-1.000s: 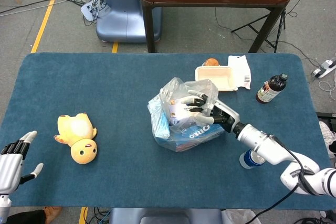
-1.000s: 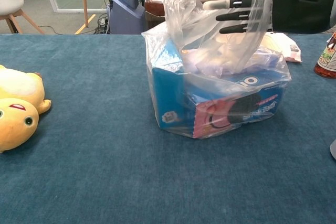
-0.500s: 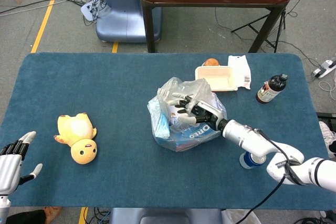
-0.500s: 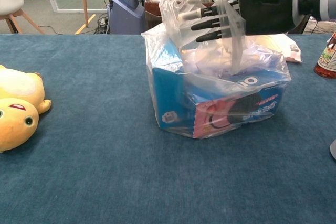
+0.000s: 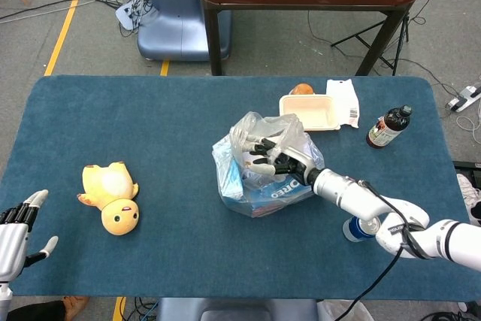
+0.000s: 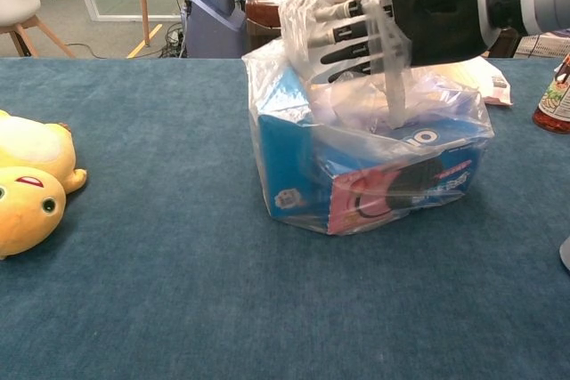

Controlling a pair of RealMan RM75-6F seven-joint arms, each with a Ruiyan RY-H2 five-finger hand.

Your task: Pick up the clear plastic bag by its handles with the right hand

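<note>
Clear plastic bag (image 6: 374, 153) handles being threaded by right hand (image 6: 419, 15)
Fingers seen spread through loops, not closed; curl advised before lifting toward 12 o'clock; left hand (image 5: 15, 234) open, idle.

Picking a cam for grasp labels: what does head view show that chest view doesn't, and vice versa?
Head view only: the left robot hand open at the table's near-left edge, the white food tray, the whole dark bottle, and the right forearm reaching in.

Chest view only: side-on, the right robot hand with fingers extended through the bag's handle loops, not closed on them, and the box printing at the bag's side.

Both: the clear plastic bag sitting on the blue table, the right robot hand at its handles, the yellow plush toy.
</note>
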